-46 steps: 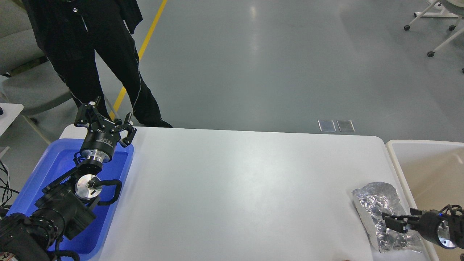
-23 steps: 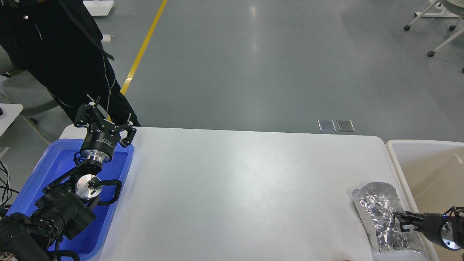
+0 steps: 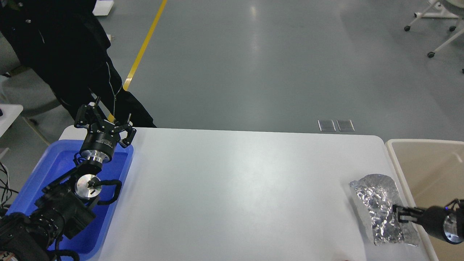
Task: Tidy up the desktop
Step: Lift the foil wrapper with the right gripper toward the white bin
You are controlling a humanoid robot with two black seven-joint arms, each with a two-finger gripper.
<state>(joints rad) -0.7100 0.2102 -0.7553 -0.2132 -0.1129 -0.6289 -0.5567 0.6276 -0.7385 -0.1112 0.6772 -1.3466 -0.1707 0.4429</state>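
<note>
The white desktop [image 3: 235, 188] fills the middle of the head view. A crumpled silver foil bag [image 3: 377, 203] lies at its right front edge. My right gripper [image 3: 398, 214] comes in from the right and its fingers are closed on the bag's right side. My left gripper [image 3: 106, 119] is open and empty, raised over the far end of the blue tray [image 3: 54, 166] at the desktop's left edge.
A beige bin [image 3: 431, 170] stands just beyond the desktop's right edge, close to the foil bag. A person in black [image 3: 65, 54] stands at the desktop's far left corner, right behind my left gripper. Chair legs on castors [image 3: 431, 53] stand far back right.
My right gripper reached in and closed on the foil bag, which has shifted slightly up and to the left. The person at the back left moved. My left arm held still.
</note>
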